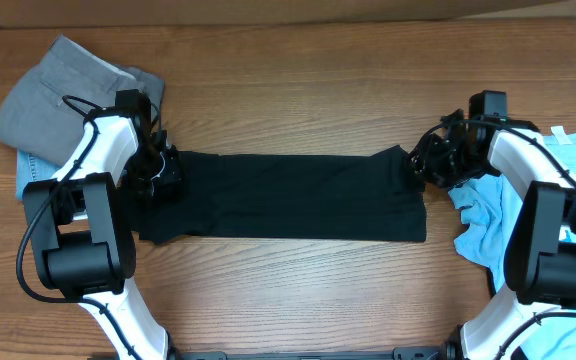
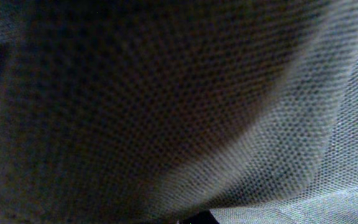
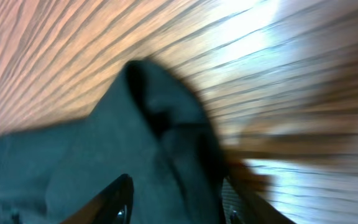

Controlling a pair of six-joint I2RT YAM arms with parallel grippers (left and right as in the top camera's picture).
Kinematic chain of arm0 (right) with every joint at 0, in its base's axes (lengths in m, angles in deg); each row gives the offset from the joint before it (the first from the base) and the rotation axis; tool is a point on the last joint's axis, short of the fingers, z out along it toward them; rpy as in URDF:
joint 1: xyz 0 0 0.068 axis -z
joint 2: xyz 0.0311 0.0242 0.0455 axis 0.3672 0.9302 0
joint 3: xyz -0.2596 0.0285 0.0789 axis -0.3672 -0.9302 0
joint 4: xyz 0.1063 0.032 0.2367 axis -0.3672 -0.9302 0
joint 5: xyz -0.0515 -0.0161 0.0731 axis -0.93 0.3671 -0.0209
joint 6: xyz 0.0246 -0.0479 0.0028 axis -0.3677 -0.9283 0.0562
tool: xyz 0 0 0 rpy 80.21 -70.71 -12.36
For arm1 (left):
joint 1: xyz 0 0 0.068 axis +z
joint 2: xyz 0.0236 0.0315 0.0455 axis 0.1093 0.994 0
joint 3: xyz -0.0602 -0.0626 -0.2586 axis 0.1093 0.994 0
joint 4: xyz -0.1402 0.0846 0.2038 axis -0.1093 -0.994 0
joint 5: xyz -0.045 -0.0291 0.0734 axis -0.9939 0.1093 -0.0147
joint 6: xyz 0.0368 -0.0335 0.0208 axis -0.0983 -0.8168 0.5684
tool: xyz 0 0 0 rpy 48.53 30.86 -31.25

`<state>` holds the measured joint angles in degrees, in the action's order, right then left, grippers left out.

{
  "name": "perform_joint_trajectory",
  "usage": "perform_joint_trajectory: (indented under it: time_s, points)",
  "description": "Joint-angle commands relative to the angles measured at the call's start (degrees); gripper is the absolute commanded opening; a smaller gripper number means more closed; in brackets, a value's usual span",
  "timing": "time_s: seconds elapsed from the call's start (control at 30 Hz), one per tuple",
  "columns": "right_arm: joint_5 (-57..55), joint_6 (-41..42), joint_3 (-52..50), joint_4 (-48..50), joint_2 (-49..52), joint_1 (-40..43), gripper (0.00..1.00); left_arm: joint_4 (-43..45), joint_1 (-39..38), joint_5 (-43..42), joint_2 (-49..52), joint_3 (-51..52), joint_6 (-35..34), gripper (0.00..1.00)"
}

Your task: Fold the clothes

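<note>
The black T-shirt (image 1: 288, 195), one of the clothes, lies as a long folded band across the middle of the wooden table (image 1: 298, 300). My left gripper (image 1: 158, 172) is at the band's left end, shut on the cloth. In the left wrist view dark woven fabric (image 2: 166, 112) covers the lens and hides the fingers. My right gripper (image 1: 420, 165) is at the band's upper right corner. In the right wrist view that gripper (image 3: 178, 202) is open. Its fingertips (image 3: 120, 199) stand apart, with a raised fold of the black T-shirt (image 3: 104, 149) between them.
A grey garment (image 1: 58, 100) lies on a pale blue one (image 1: 28, 175) at the back left, behind my left arm. Light blue clothes (image 1: 483, 215) are bunched at the right edge under my right arm. Bare wood runs along the front and back.
</note>
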<state>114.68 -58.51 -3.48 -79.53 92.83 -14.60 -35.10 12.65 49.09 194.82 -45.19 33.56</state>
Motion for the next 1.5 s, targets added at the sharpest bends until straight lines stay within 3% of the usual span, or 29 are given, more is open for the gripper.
perform_joint_trajectory:
  time_s: [0.0, 0.4, 0.7, 0.77, 0.87, 0.97, 1.23, 1.47]
  points:
    - [3.9, -3.2, -0.6, 0.7, -0.2, -0.9, 0.45, 0.7, -0.5, -0.8, 2.2, 0.5, 0.3, 0.05]
    - [0.9, -3.5, -4.0, 4.9, 0.7, -1.2, 0.44, 1.0, -0.5, -0.9, 2.2, 0.5, 0.2, 0.06]
    - [5.3, -3.6, -5.1, 6.2, 0.2, -1.0, 0.15, 1.0, -0.5, -0.8, 2.2, 0.5, 0.2, 0.06]
    - [5.3, -3.6, -4.4, 5.7, -0.4, -1.0, 0.15, 1.0, -0.5, -0.8, 2.2, 0.5, 0.2, 0.06]
    - [5.3, -3.6, -4.0, 5.1, -0.9, -1.0, 0.24, 1.0, -0.5, -0.9, 2.2, 0.5, 0.2, 0.06]
    - [5.2, -3.6, -4.0, 4.4, -0.9, -1.0, 0.06, 1.2, -0.5, -0.9, 2.2, 0.5, 0.2, 0.06]
    - [5.2, -3.6, -2.4, 3.9, -2.1, 0.7, 0.04, 1.1, -0.5, -0.8, 2.2, 0.5, 0.3, 0.06]
    - [1.7, -3.6, 0.1, -2.5, -2.6, 3.0, 0.04, 1.1, -0.5, -0.8, 2.2, 0.5, 0.3, 0.06]
